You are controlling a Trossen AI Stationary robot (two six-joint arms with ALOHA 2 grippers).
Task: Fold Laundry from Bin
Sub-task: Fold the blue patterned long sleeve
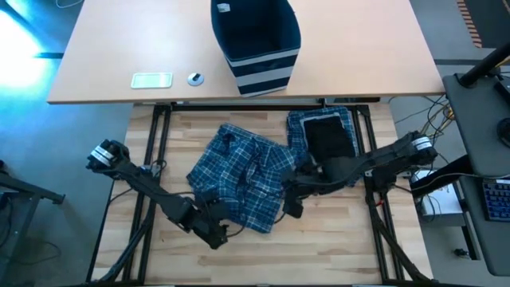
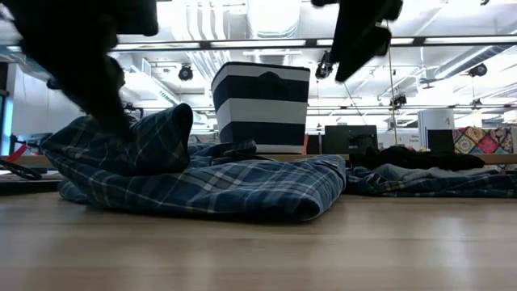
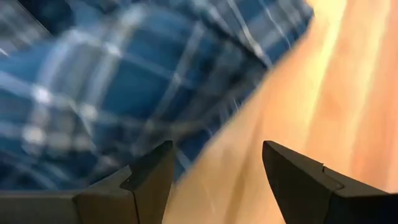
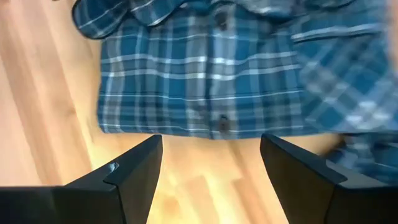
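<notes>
A blue-and-white plaid shirt (image 1: 239, 179) lies rumpled on the middle of the wooden table (image 1: 335, 239); its left part stands up in a hump (image 2: 161, 129). A folded plaid piece (image 1: 299, 131) lies at the far right with a black piece (image 1: 328, 137) on top. The navy striped bin (image 1: 255, 40) stands on the tan desk beyond. My left gripper (image 1: 217, 233) is open, low at the shirt's near edge (image 3: 205, 134). My right gripper (image 1: 291, 209) is open and stands above the shirt's near right part (image 4: 205, 87), clear of it in the low view (image 2: 363, 36). My left gripper has one finger (image 3: 149, 177) right at the shirt's near edge (image 3: 186, 155) and the other finger over bare table. Whether that finger touches the cloth, I cannot tell.
A pale rectangular thing (image 1: 151, 80) and a small round thing (image 1: 195, 78) lie on the tan desk (image 1: 358, 48) left of the bin. Bare wood shows along the table's near edge (image 1: 319, 255) and at its left (image 1: 175, 135).
</notes>
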